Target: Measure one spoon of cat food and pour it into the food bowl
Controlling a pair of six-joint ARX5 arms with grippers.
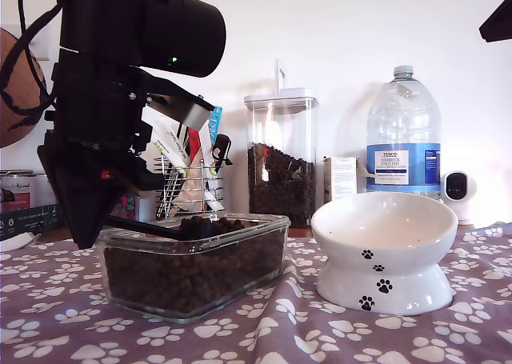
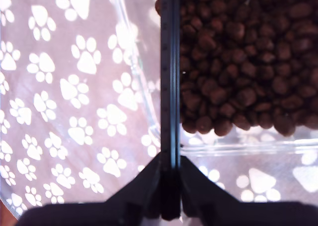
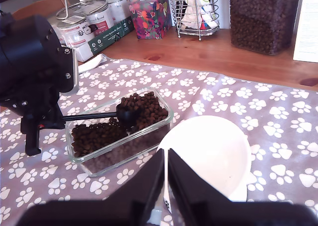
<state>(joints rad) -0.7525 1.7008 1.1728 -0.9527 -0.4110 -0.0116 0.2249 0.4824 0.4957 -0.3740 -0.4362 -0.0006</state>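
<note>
My first gripper (image 2: 170,186) has its fingers clamped on the spoon (image 3: 117,115) handle. Only the second wrist view shows the spoon's cup resting in the cat food (image 3: 144,107), and my second gripper (image 3: 165,186), fingers together, above the food bowl (image 3: 208,151).

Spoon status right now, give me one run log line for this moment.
stage: scooping | my first gripper: shut on spoon handle | spoon cup: heaped, over cat food in glass dish | my second gripper: shut, empty, above food bowl | bowl: empty

Spoon (image 3: 126,115) cup amid cat food (image 3: 99,134)

white wall (image 1: 336,28), wooden tabletop (image 3: 208,57), paw-print cloth (image 1: 448,332)
</note>
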